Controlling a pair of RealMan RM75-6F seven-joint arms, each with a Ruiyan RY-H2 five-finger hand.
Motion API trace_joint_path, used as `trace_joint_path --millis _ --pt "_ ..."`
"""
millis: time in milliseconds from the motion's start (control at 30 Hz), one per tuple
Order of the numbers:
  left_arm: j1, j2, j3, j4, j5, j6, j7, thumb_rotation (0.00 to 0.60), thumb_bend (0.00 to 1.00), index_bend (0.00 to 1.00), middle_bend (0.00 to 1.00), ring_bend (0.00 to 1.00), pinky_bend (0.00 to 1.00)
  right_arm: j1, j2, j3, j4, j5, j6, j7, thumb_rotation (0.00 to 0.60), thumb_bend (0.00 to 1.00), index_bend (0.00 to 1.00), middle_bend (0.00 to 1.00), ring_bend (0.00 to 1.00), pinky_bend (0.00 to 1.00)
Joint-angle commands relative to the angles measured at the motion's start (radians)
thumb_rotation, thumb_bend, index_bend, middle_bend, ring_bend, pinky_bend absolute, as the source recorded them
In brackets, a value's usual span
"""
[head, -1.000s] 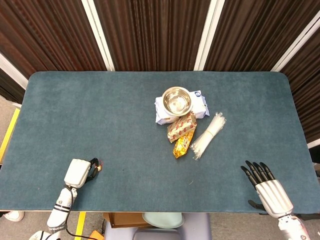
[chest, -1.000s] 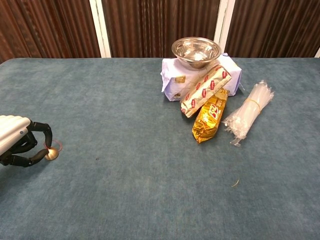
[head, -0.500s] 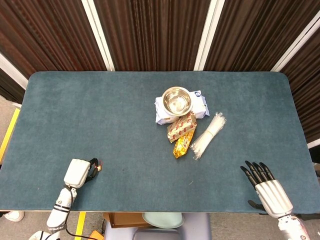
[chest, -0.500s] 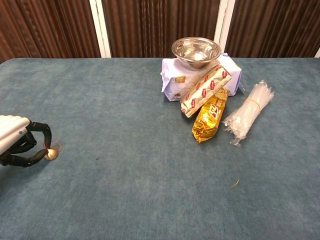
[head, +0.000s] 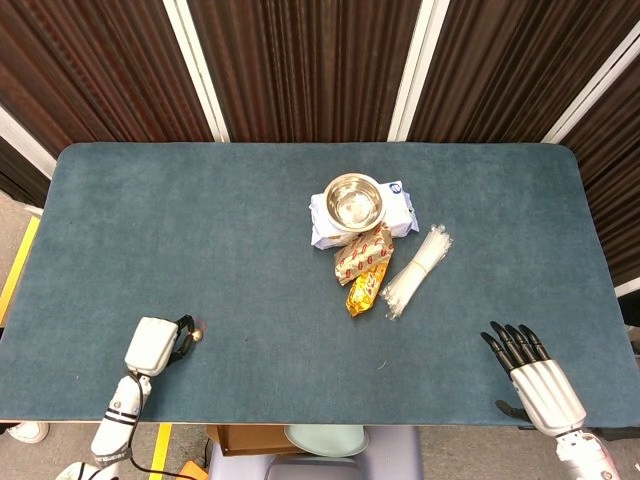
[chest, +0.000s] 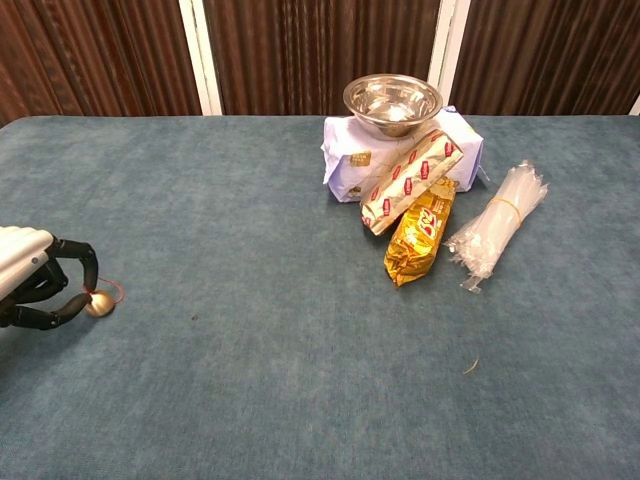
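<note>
Chest view shows the bench (chest: 250, 400) unchanged across its width. Well ahead of both hands, the cluster of steel bowl (chest: 392, 103), white pack (chest: 345, 160) beneath it, striped wrapper (chest: 412, 180), gold packet (chest: 420, 232) and clear bundle (chest: 497, 228) lies exactly as it did a second ago.

The right hand (head: 535, 375) is out of the chest view; in the head view it hovers flat above the near edge, fingers apart, empty, not moved.

The left hand (chest: 35, 285) has moved slightly left and up. Its fingers are curled in, and the small gold bell (chest: 98, 304) with its red loop sits at the fingertips (chest: 75, 300), having travelled with them.

Judgement: the bell is pinched and being dragged or carried outward; the grasp appears light and liable to slip.
</note>
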Motion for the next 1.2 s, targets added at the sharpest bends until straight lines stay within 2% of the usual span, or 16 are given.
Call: trace_joint_path --millis 33,200,333,400,500,600,667,767,800,900,967,1200 --pt "0.000 0.004 -0.001 -0.005 -0.001 0.002 0.001 0.600 0.44 0.81 1.00 0.98 1.00 0.000 0.000 0.000 0.000 0.000 0.001 -0.001 0.600 0.21 0.00 0.00 0.00 0.00" --pt "-0.002 0.013 -0.004 -0.012 0.001 0.011 0.006 0.600 0.44 0.81 1.00 0.98 1.00 0.000 -0.001 -0.001 0.000 0.000 -0.001 -0.004 0.600 0.21 0.00 0.00 0.00 0.00" --pt "-0.011 0.039 -0.032 -0.018 -0.005 0.032 0.009 0.600 0.44 0.81 1.00 0.98 1.00 0.004 -0.002 0.004 0.002 0.008 -0.007 -0.002 0.600 0.21 0.00 0.00 0.00 0.00" --pt "-0.009 0.059 -0.044 -0.044 -0.034 0.009 -0.011 0.600 0.44 0.81 1.00 0.98 1.00 0.005 0.000 0.005 0.000 0.012 -0.009 0.003 0.600 0.21 0.00 0.00 0.00 0.00" --pt "0.010 0.102 -0.002 -0.158 -0.027 -0.020 -0.053 0.600 0.44 0.81 1.00 0.98 1.00 0.001 0.004 0.000 -0.001 -0.003 0.005 0.012 0.600 0.21 0.00 0.00 0.00 0.00" --pt "0.012 0.118 0.023 -0.198 0.015 0.005 0.010 0.600 0.44 0.81 1.00 0.98 1.00 0.001 0.002 -0.001 0.002 -0.005 0.006 0.013 0.600 0.21 0.00 0.00 0.00 0.00" --pt "-0.001 0.104 -0.024 -0.170 -0.005 0.022 0.060 0.600 0.44 0.81 1.00 0.98 1.00 0.005 0.000 0.003 0.001 0.004 -0.005 0.011 0.600 0.21 0.00 0.00 0.00 0.00" --pt "-0.023 0.092 -0.087 -0.123 -0.086 -0.035 0.055 0.600 0.45 0.81 1.00 0.98 1.00 0.009 0.003 0.003 -0.002 -0.002 -0.005 0.014 0.600 0.21 0.00 0.00 0.00 0.00" --pt "-0.024 0.096 -0.091 -0.126 -0.099 -0.049 0.046 0.600 0.45 0.81 1.00 0.98 1.00 0.008 0.006 0.000 -0.002 -0.008 -0.001 0.016 0.600 0.21 0.00 0.00 0.00 0.00" --pt "-0.009 0.120 -0.053 -0.182 -0.084 -0.060 0.027 0.600 0.45 0.81 1.00 0.98 1.00 0.005 0.008 -0.005 0.002 -0.016 0.006 0.024 0.600 0.21 0.00 0.00 0.00 0.00" --pt "-0.004 0.122 -0.030 -0.192 -0.058 -0.045 0.068 0.600 0.45 0.81 1.00 0.98 1.00 0.008 0.007 -0.005 0.004 -0.013 -0.003 0.022 0.600 0.21 0.00 0.00 0.00 0.00" --pt "-0.014 0.112 -0.055 -0.182 -0.083 -0.052 0.088 0.600 0.45 0.81 1.00 0.98 1.00 0.005 0.009 -0.005 0.001 -0.016 0.007 0.030 0.600 0.21 0.00 0.00 0.00 0.00"
